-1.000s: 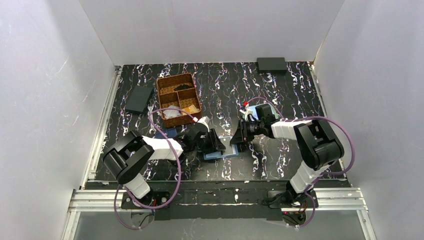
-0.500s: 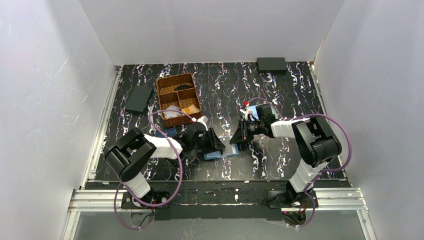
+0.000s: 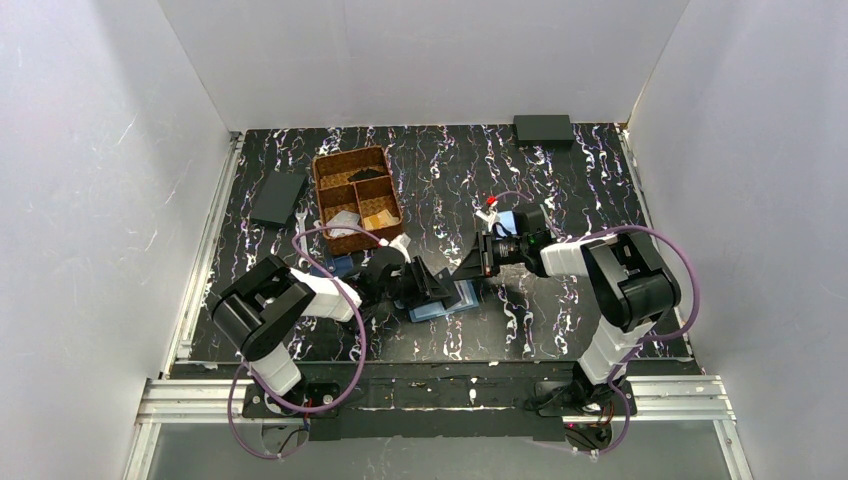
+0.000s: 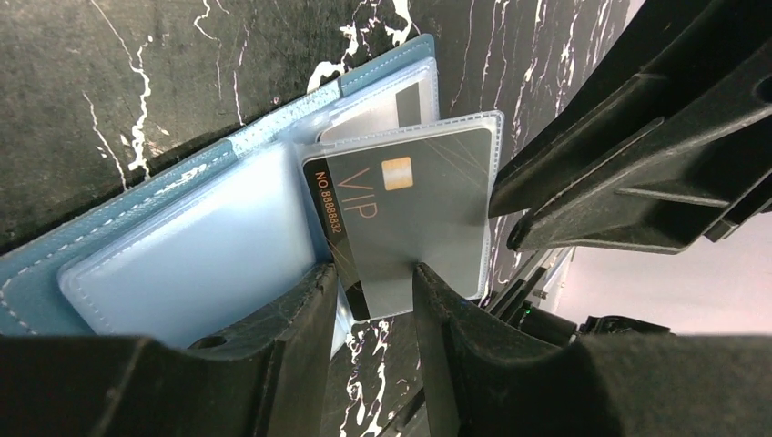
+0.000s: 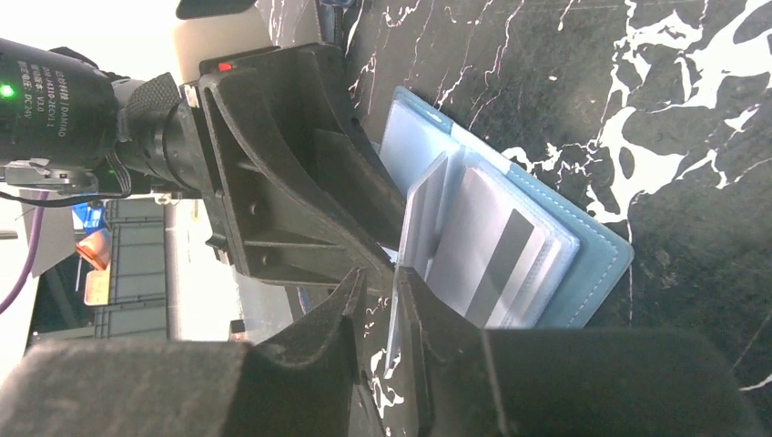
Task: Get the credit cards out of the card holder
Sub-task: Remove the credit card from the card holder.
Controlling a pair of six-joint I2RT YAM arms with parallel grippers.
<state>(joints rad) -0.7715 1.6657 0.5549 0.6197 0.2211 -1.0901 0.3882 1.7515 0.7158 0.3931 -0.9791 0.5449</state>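
The steel-blue card holder (image 3: 462, 297) lies open on the black marbled table, clear sleeves up (image 4: 36, 273) (image 5: 592, 264). A grey credit card (image 4: 410, 218) marked VIP sits in a raised clear sleeve. My left gripper (image 3: 435, 285) (image 4: 373, 273) is open. Its fingers straddle the card's lower edge and rest on the holder. My right gripper (image 3: 472, 265) (image 5: 382, 278) comes from the opposite side and is still parted around that card's far edge, seen edge-on (image 5: 398, 300). Its fingers (image 4: 546, 200) show in the left wrist view. Another card with a dark stripe (image 5: 496, 259) stays in a sleeve.
A brown woven basket (image 3: 357, 197) with compartments stands at the back left. A black wallet (image 3: 278, 198) lies left of it, and a black box (image 3: 543, 128) sits at the back wall. A paler blue item (image 3: 508, 222) lies behind my right gripper. White walls enclose the table.
My right gripper has drawn up and back from the holder with the card's edge between its fingers. My left gripper has stayed on the holder, shifting only slightly.
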